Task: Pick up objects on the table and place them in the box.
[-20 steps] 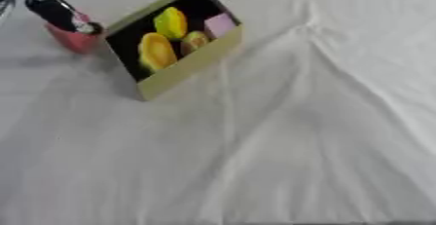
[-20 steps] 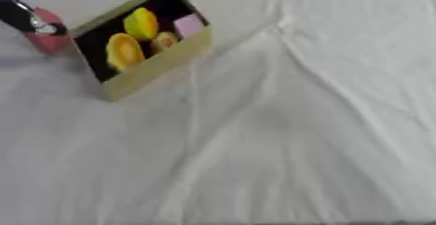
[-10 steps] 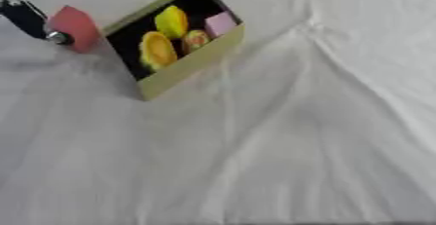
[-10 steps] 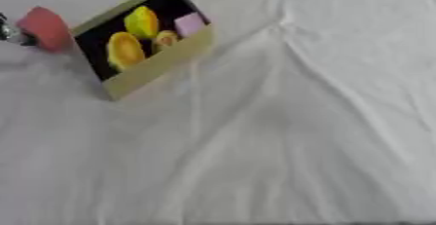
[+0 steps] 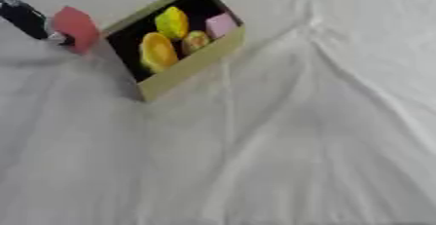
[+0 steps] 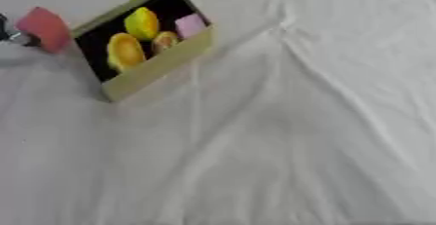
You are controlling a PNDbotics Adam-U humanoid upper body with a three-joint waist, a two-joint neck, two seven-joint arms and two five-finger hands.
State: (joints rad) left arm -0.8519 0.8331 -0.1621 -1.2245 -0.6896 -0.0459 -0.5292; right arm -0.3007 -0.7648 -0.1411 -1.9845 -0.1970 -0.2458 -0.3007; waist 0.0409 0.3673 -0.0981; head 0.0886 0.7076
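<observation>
An olive cardboard box (image 5: 189,68) with a dark inside stands at the upper left, set askew on the white cloth. It holds two yellow rounded pieces (image 5: 171,22), a smaller orange-yellow piece (image 5: 195,40) and a pale pink block (image 5: 221,24). Just left of the box a red-pink block (image 5: 75,28) hangs tilted, pinched by my left hand (image 5: 26,18), whose dark fingers come in from the top left corner. The block is close to the box's left wall, outside it. My right hand shows in neither view.
A white, creased cloth (image 5: 281,141) covers the whole table, with long folds running from the box towards the lower middle and right. No other loose objects show on it.
My left hand already held the red-pink block a second ago; it has since moved the block sideways beside the box. The box has not moved.
</observation>
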